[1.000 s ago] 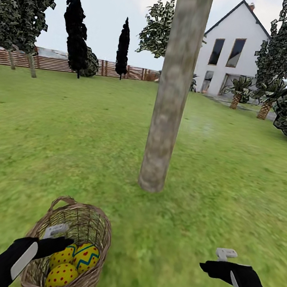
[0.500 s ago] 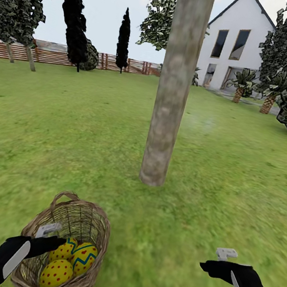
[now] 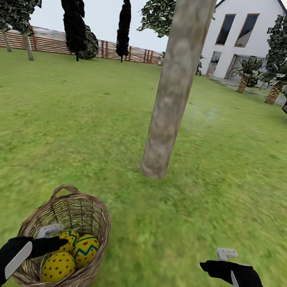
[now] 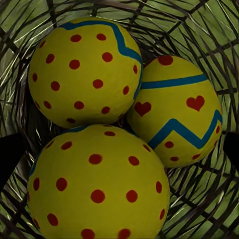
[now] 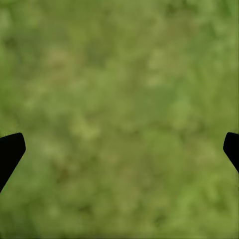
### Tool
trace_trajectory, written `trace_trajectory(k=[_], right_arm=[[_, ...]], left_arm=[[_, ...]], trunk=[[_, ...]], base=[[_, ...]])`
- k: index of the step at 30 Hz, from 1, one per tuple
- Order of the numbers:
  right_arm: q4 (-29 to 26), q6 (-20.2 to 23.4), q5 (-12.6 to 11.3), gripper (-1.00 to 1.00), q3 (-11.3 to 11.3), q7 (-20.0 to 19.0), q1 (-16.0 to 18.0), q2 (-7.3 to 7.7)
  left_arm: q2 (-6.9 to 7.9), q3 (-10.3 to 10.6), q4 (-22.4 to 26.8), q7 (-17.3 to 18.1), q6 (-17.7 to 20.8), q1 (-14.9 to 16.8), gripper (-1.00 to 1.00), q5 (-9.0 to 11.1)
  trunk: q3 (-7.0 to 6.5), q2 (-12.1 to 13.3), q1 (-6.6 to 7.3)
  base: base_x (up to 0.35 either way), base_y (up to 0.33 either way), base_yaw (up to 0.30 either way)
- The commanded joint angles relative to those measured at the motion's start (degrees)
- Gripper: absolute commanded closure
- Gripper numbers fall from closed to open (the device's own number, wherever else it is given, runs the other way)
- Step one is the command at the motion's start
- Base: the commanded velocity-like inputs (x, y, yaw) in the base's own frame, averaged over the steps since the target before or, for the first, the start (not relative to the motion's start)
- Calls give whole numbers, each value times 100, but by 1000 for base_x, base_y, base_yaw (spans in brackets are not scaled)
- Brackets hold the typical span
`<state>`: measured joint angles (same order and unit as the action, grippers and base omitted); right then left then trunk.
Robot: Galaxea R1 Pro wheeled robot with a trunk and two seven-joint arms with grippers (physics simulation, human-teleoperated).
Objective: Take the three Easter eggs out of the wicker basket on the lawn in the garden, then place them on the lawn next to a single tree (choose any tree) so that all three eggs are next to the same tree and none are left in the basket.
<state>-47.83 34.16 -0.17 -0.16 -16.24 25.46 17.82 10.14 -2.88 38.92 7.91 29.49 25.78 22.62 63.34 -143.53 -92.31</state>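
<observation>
Both of my grippers stand wide open and hold nothing: my left gripper has sunk a little deeper over the wicker basket since a second ago, while my right gripper hangs above the bare lawn as before. All three Easter eggs lie bunched and touching in the basket, yellow with red dots and blue-green zigzags, one bearing red hearts. My head has tipped downward, so the tree just beyond the basket sits higher in view.
</observation>
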Motion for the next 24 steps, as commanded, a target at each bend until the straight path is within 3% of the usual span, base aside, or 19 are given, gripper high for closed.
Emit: trace_trajectory(k=[1,10,13,24], right_arm=[[-7,29,0,-100,-2,-19,2,2],[2,29,0,-100,7,-17,0,2],[2,29,0,-100,7,-16,0,2],[10,29,0,-100,7,-11,1,2]], left_arm=[[-3,-20,7,18,39,2,-100,14],[-14,-20,2,16,39,-1,-100,14],[-119,-20,-108,4,32,2,-100,14],[-125,-22,-157,0,29,2,-100,6]], trunk=[[28,-4,-1],[227,-16,-24],[294,-20,-32],[538,-35,-60]], base=[[0,0,0],[0,0,0],[0,0,0],[0,0,0]])
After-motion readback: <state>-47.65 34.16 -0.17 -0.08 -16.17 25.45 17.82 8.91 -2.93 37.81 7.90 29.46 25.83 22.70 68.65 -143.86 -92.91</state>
